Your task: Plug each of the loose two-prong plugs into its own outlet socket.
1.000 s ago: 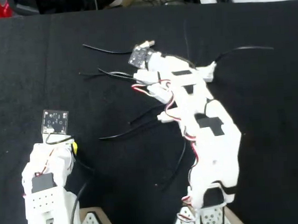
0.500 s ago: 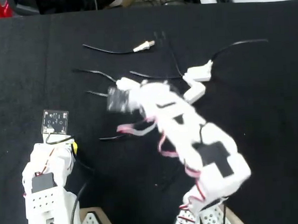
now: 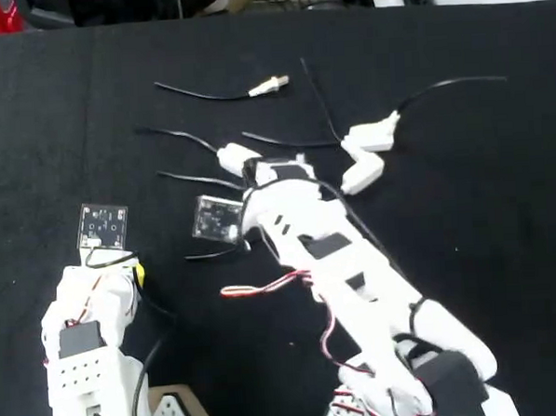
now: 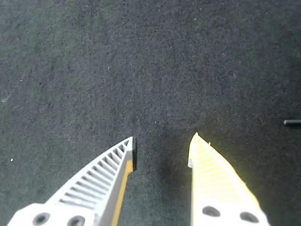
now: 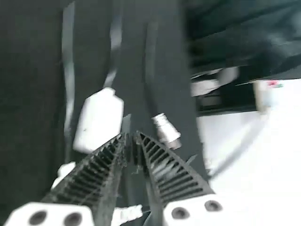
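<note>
Left tool [image 4: 163, 140] spread above table [image 4: 141, 56], right tool [image 5: 131, 136] closed beside white plug [image 5: 96, 120]

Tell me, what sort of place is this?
Probably a robotics lab or hobby bench: a white left arm and right arm at a black-cloth table, with loose plugs and thin wires scattered on it.
</note>
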